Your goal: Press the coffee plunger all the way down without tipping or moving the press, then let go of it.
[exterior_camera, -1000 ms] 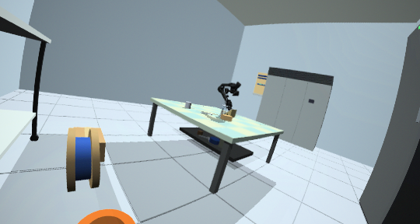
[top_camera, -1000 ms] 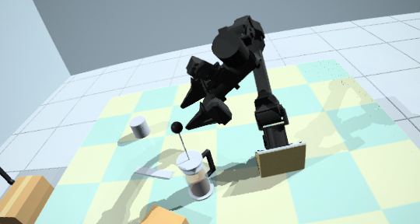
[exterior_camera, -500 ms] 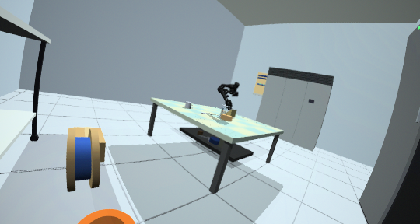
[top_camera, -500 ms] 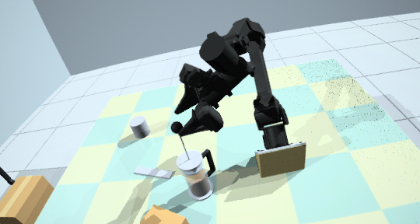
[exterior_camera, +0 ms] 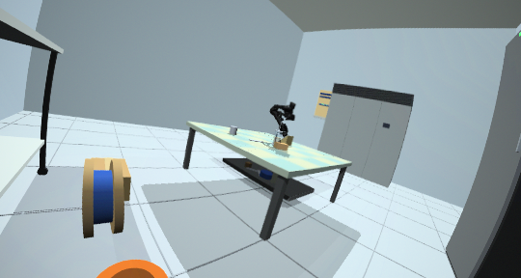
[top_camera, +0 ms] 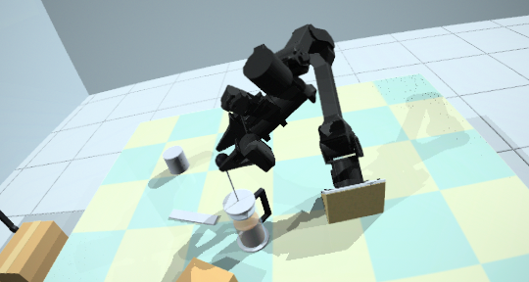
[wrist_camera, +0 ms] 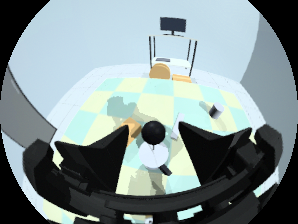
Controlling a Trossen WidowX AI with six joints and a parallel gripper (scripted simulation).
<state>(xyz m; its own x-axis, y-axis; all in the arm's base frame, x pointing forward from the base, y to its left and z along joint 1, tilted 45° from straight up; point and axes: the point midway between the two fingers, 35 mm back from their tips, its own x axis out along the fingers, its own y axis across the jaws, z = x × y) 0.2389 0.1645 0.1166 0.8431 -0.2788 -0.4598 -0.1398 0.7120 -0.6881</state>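
Observation:
The coffee press stands upright on the checkered table top, its black handle to the right in the top view. Its thin plunger rod rises well above the white lid, with the black ball knob on top. My gripper is partly open at knob height. In the wrist view the knob sits between the two fingers, with a gap on each side. The exterior view shows the press too small for detail.
A grey-white cylinder stands left of the press in the top view. A flat white bar lies nearer. An orange-tan block is close to the press. A brown panel stands by the arm's base.

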